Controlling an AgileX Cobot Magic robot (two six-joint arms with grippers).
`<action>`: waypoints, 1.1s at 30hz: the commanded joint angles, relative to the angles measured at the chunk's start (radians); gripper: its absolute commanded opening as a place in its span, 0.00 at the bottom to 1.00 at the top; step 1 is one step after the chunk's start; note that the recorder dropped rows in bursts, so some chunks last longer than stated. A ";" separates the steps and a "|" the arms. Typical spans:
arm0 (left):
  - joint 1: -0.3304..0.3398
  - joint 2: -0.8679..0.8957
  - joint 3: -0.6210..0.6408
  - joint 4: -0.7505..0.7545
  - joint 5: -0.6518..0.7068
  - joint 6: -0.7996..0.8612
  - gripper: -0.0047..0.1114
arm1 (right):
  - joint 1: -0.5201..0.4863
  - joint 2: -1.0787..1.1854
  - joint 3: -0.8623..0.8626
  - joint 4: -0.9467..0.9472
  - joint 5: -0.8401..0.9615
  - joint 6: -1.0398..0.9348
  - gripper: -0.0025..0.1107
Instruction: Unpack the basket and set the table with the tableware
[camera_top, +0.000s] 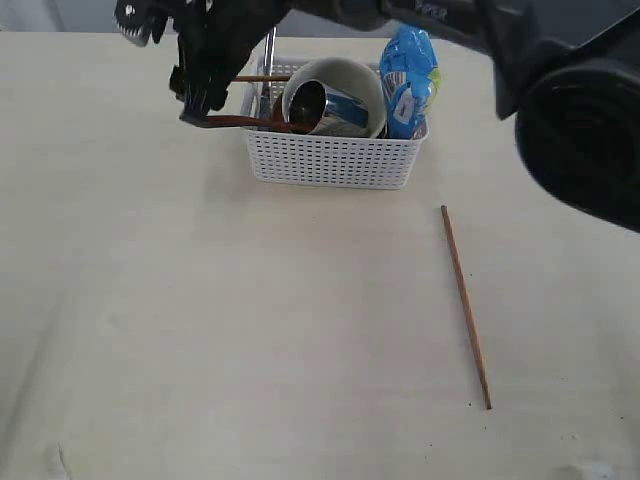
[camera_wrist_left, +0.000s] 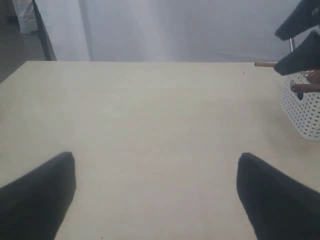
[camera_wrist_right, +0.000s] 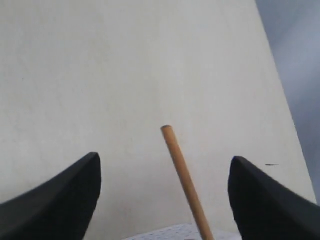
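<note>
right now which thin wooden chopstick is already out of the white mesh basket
The wooden chopstick lying flat on the beige table; the other chopstick sticks out of the basket.

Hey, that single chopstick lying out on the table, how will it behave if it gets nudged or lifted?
The chopstick looks thin and round, so a sideways nudge would probably roll it. It seems straight wood, likely stiff and light. Lying flat on the table, it may slip from a pinch.
</note>
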 joint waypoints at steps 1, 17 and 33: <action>0.002 -0.003 0.003 0.004 -0.006 -0.005 0.74 | 0.021 0.051 -0.022 -0.099 -0.040 -0.049 0.62; 0.002 -0.003 0.003 0.004 -0.006 -0.005 0.74 | -0.001 0.109 -0.022 -0.163 -0.267 -0.022 0.58; 0.002 -0.003 0.003 0.004 -0.006 -0.005 0.74 | -0.027 0.109 -0.022 -0.159 -0.236 0.055 0.11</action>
